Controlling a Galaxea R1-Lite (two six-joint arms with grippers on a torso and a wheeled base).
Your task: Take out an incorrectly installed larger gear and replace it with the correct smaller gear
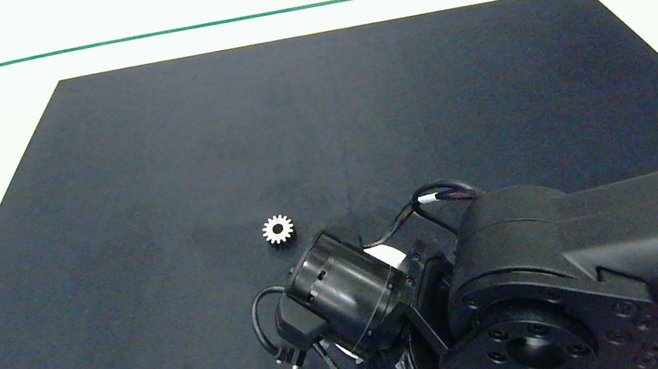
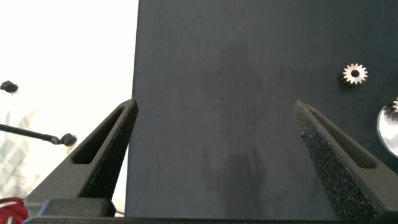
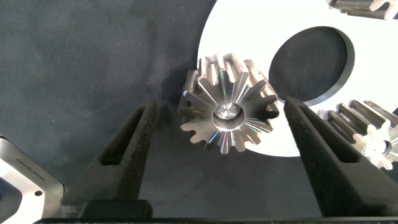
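The larger gear [image 3: 227, 106], shiny silver with long pointed teeth, sits on a post at the edge of a white plate [image 3: 249, 37]. My right gripper [image 3: 221, 106] is open, one finger on each side of this gear, with gaps between the pads and the teeth. The smaller gear [image 1: 278, 229], whitish and flat, lies loose on the black mat just beyond the right wrist; the left wrist view also shows the smaller gear [image 2: 355, 74]. My left gripper [image 2: 214, 104] hangs open over bare mat, holding nothing. The head view hides the right fingers under the wrist.
Two darker grey gears [image 3: 367, 134] [image 3: 364, 6] sit on the same plate beside a large round hole [image 3: 314, 62]. The right arm [image 1: 520, 286] covers most of the plate [image 1: 389, 253]. The black mat [image 1: 320, 132] lies on a white table.
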